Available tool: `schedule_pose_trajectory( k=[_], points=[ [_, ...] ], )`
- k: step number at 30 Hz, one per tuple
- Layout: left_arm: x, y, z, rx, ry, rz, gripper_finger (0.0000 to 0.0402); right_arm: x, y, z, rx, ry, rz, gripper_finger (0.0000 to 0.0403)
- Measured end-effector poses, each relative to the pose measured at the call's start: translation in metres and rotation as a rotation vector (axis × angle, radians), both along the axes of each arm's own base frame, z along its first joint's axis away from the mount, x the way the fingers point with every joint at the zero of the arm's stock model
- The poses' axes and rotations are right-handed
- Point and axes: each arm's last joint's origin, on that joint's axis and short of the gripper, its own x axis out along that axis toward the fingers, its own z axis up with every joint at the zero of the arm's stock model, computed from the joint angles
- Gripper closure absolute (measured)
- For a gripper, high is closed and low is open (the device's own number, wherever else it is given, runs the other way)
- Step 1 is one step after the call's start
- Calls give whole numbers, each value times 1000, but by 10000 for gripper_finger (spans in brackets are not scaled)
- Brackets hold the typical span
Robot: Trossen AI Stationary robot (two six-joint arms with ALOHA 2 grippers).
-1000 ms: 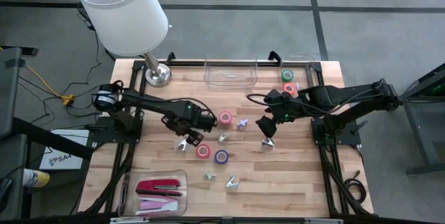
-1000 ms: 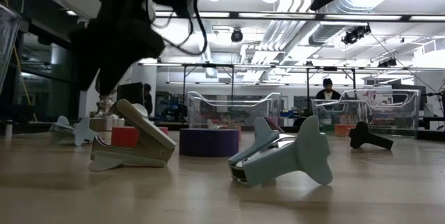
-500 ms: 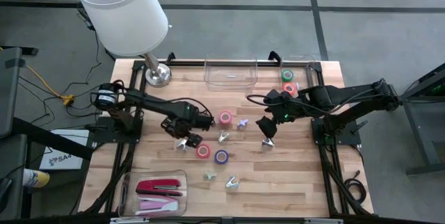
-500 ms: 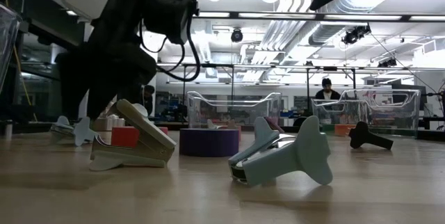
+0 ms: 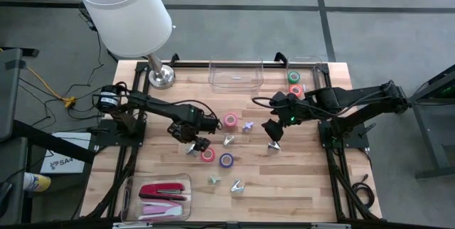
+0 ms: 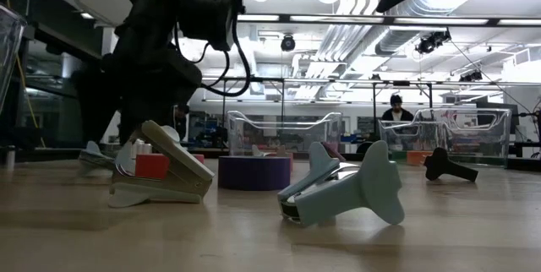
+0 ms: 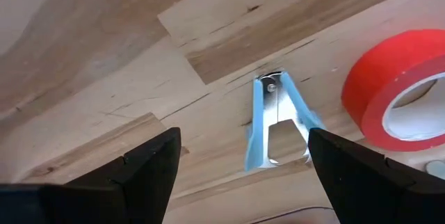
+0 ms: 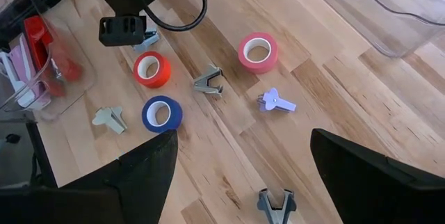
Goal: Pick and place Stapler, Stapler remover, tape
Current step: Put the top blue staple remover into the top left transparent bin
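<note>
You are looking down on the wooden table [image 5: 284, 179], filling the frame's middle. At lower left, the clear tray [image 5: 129, 190] is holding the red stapler [image 5: 162, 190]. The left gripper [image 5: 195, 145], left of centre, is hanging with fingers spread around a blue staple remover [image 7: 277, 125] lying on the wood, not yet clamped. Just beside it the red-orange tape [image 5: 207, 154] is sitting. The right gripper [image 5: 272, 131], right of centre, is waiting wide open above another staple remover [image 5: 272, 146].
</note>
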Motion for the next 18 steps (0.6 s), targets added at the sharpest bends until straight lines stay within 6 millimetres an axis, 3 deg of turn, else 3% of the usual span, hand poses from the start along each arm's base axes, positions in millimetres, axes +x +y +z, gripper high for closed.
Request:
schedule_pose_trajectory(
  k=[18],
  points=[
    [13,3,1,-60,-125,45,94,0,0,0,-11,2,13,82]
  ],
)
